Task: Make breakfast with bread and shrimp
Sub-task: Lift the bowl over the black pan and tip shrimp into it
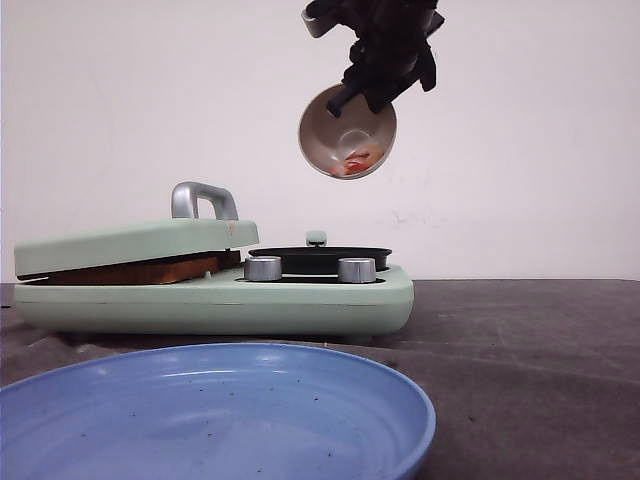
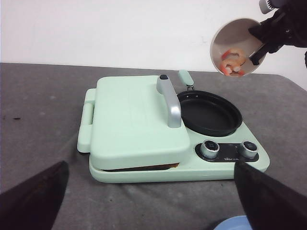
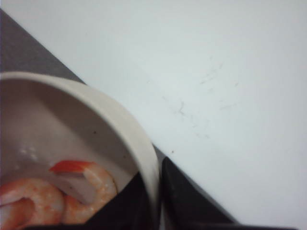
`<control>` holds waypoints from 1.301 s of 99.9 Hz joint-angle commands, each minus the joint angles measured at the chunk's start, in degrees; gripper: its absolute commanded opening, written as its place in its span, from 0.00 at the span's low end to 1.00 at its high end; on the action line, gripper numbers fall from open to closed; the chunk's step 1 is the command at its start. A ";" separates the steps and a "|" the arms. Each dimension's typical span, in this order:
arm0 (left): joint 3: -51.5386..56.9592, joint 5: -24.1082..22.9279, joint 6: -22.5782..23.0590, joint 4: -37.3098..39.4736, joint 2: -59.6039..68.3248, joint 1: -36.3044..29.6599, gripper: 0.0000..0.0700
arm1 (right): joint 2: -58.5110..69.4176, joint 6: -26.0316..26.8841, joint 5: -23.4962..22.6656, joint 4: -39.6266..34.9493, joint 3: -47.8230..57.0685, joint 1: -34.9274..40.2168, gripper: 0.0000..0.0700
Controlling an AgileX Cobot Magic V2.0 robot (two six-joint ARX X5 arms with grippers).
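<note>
Dark grey tabletop [image 2: 43, 96], speckled, carrying all items. Pale green breakfast cooker [image 2: 144, 139] sits on it, its hinged lid [image 2: 129, 120] lowered on the robot's left half, silver handle [image 2: 169, 99] on top. A brown edge of bread [image 1: 140, 270] shows in the gap under the lid; the lid rests on it, not fully flush. On the cooker's other half, a round black pan [image 2: 209, 113] sits in its recess, with two silver knobs [image 2: 209, 149] on the panel just in front.

Blue plate [image 1: 215, 420] lies nearest the front camera, apart from the cooker.

Beige bowl [image 1: 345, 130] is held in the air above the pan, tilted steeply so its mouth faces the front camera. Right pincer [image 1: 385, 75] is closed over the bowl's rim, one finger inside [image 3: 122, 203], one outside. Shrimp [image 3: 57, 194], pinkish-orange, curled, lie in the lowest part of the bowl, inside it.

Left pincer [image 2: 148, 201] hovers above the tabletop near the cooker's front edge, fingers spread wide, nothing between them.
</note>
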 commanded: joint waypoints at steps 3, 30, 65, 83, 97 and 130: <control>0.13 0.02 1.14 0.48 -0.07 -0.20 0.91 | 0.57 -3.91 0.39 2.82 1.42 0.57 0.00; 0.13 0.04 2.40 -0.68 -0.07 -0.22 0.91 | 4.52 -8.00 3.02 7.28 1.40 0.59 0.00; 0.13 0.04 4.85 -2.16 -0.07 -0.20 0.90 | 9.75 -18.14 7.34 15.23 1.38 2.95 0.00; 0.13 0.04 5.25 -2.05 -0.07 -0.22 0.90 | 9.90 -23.58 8.59 20.22 1.38 4.02 0.00; 0.13 0.11 5.42 -2.03 -0.09 -0.22 0.90 | 9.90 -28.68 10.67 26.08 1.38 4.76 0.00; 0.13 0.11 5.62 -1.88 -0.94 -0.22 0.90 | 9.86 -29.73 13.66 34.45 1.38 6.58 0.00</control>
